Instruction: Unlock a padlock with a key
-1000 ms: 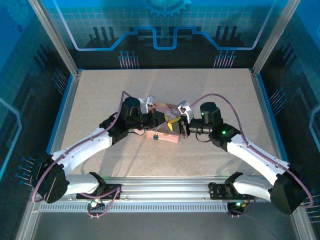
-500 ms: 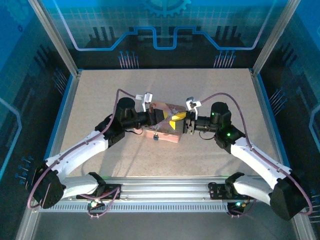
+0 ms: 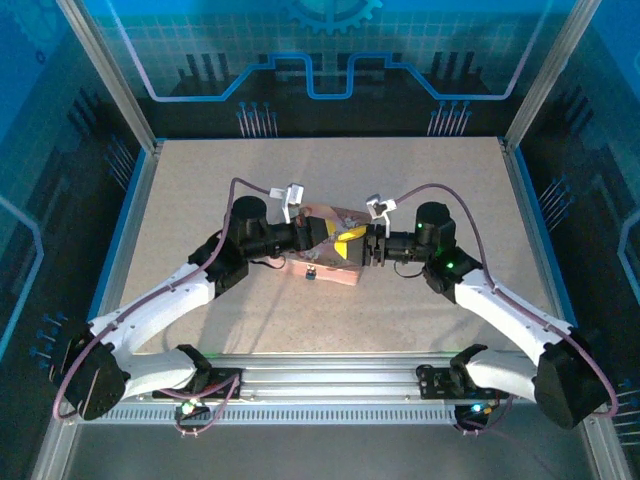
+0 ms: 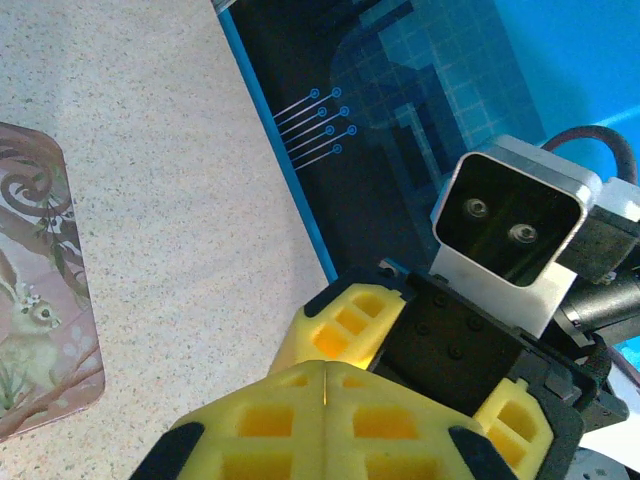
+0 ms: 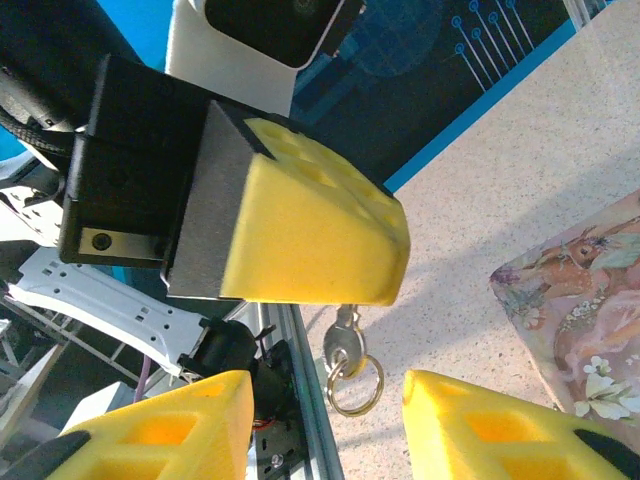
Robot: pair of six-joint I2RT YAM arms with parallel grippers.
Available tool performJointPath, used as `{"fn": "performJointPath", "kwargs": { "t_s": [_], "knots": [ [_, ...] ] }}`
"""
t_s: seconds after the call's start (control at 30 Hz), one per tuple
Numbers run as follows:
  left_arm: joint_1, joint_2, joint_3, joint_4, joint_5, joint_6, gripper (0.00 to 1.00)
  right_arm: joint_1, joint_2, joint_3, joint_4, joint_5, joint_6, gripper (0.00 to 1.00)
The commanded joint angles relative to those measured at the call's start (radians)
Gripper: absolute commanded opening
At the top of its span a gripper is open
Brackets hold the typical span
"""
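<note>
Left hand point(image 5: 318, 250) is clamped shut on the key point(image 5: 344, 348), head and ring dangling free, likely so the open right hand point(image 5: 328, 425) straddling it can take it; padlock point(image 3: 312, 272) seems to sit at the box's point(image 3: 338, 276) near edge

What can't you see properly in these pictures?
- Key: right wrist view, its upper end is hidden between the shut left pincer's yellow pads.
- Padlock: top view, a tiny speck at the pink box's front edge; too small to tell locked or open.
- Pink box: left wrist view, cut off by the picture's left edge.
</note>
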Motion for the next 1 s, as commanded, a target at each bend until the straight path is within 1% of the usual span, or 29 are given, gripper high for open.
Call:
{"fn": "performJointPath", "kwargs": {
  "t_s": [0.0, 0.17, 0.37, 0.77, 0.97],
  "knots": [
    [-0.004, -0.025, -0.016, 0.026, 0.018, 0.023, 0.0, 0.015, 0.011, 0.04, 0.034, -0.015, 0.012, 0.44],
    [-0.005, -0.024, -0.016, 0.021, 0.017, 0.025, 0.0, 0.021, 0.013, 0.047, 0.048, -0.015, 0.018, 0.42],
    [-0.004, -0.023, -0.015, 0.016, 0.011, 0.025, 0.0, 0.025, 0.023, 0.057, 0.056, -0.025, 0.022, 0.36],
    [-0.004, -0.034, -0.024, 0.013, -0.015, 0.022, 0.0, 0.03, 0.034, 0.057, 0.034, -0.024, 0.011, 0.28],
    [-0.003, -0.042, -0.033, 0.017, -0.029, 0.02, 0.0, 0.03, 0.034, 0.057, 0.001, -0.011, -0.002, 0.21]
  ]
}}
